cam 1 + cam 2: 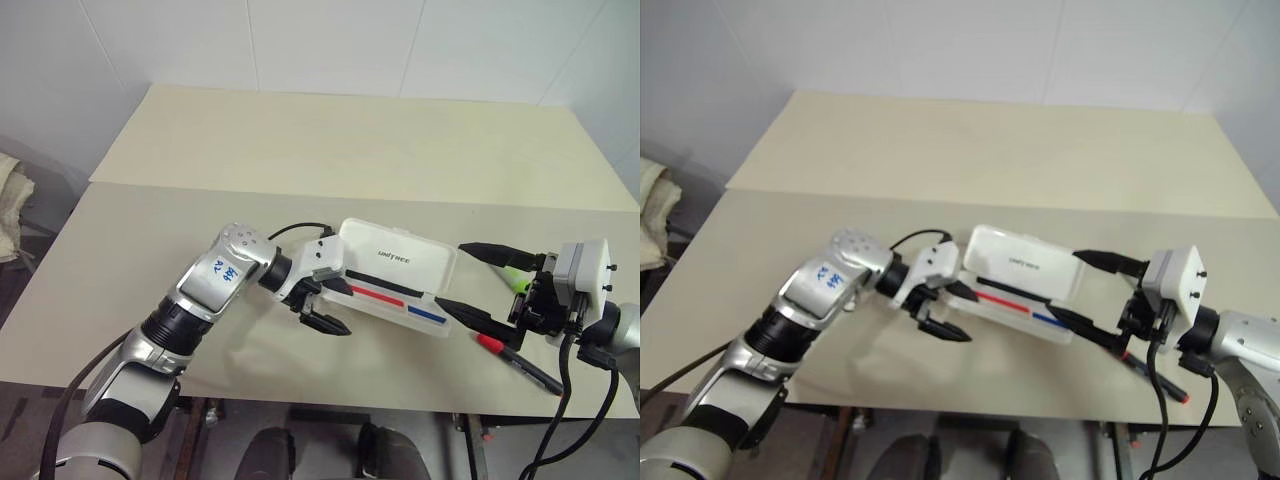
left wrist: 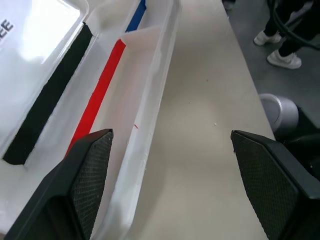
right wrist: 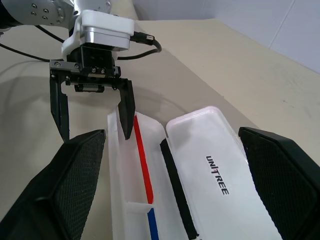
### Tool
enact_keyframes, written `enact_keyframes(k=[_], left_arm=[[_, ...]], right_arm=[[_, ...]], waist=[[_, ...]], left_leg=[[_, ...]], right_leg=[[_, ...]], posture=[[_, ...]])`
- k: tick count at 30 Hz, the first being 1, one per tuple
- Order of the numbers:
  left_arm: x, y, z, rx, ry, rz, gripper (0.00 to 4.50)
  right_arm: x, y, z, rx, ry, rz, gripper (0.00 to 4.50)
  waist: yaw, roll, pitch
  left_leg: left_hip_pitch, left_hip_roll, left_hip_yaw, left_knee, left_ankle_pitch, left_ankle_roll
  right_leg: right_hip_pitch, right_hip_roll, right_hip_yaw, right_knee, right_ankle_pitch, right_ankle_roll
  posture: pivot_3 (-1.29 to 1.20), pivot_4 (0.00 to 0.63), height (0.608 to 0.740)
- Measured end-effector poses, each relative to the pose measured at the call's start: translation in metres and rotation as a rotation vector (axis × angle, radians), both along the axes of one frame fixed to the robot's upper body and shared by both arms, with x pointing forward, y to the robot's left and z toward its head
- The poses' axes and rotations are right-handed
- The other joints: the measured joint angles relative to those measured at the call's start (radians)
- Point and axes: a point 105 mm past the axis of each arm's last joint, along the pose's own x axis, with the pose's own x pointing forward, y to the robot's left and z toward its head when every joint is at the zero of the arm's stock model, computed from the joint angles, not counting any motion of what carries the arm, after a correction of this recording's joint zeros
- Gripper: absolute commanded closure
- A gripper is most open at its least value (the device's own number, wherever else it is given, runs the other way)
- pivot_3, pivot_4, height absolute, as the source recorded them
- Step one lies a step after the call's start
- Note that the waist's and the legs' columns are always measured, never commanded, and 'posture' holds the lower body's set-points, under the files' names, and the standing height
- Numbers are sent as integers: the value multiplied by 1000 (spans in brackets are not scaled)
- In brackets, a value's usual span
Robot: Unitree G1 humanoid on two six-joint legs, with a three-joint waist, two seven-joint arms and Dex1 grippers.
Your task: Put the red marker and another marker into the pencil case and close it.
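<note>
The white pencil case lies open mid-table, its lid tilted up at the back and its tray showing a red and a blue stripe. My left gripper is open at the case's left end, with one finger over the tray's near wall and nothing held. My right gripper is open at the case's right end, empty. The red marker, black barrel with a red cap, lies on the table under the right gripper. The lime-green marker lies just behind that gripper, partly hidden.
The beige table is made of two joined tops with a seam across the middle. Its front edge runs close in front of the case and the red marker. A pale cloth lies off the table's left side.
</note>
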Motion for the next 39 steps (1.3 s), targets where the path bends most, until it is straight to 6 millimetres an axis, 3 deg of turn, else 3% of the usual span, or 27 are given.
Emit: enact_keyframes(k=[6, 16, 32, 36, 39], left_arm=[[-6, 10, -26, -23, 102, 50, 475], [-10, 8, -33, -96, 66, 20, 475], [2, 23, 16, -466, -29, 24, 475], [3, 42, 21, -490, -25, 37, 475], [4, 64, 31, -490, -42, 64, 9]], right_arm=[[0, 0, 0, 0, 2, -1, 0], [-1, -1, -3, 5, 27, -4, 0], [-1, -3, -8, 7, 51, -7, 0], [-5, -22, -22, 11, 125, -69, 0], [-9, -50, -32, -3, 182, -161, 0]], waist=[[2, 0, 0], [-1, 0, 0], [-1, 0, 0], [4, 0, 0], [1, 0, 0]], left_leg=[[0, 0, 0, 0, 0, 0], [0, 0, 0, 0, 0, 0], [0, 0, 0, 0, 0, 0], [0, 0, 0, 0, 0, 0], [0, 0, 0, 0, 0, 0]], right_leg=[[0, 0, 0, 0, 0, 0], [0, 0, 0, 0, 0, 0], [0, 0, -1, 0, 0, 0], [0, 0, 0, 0, 0, 0], [0, 0, 0, 0, 0, 0]], posture=[[0, 150, 740], [0, 150, 740], [0, 150, 740], [0, 150, 740], [0, 150, 740]])
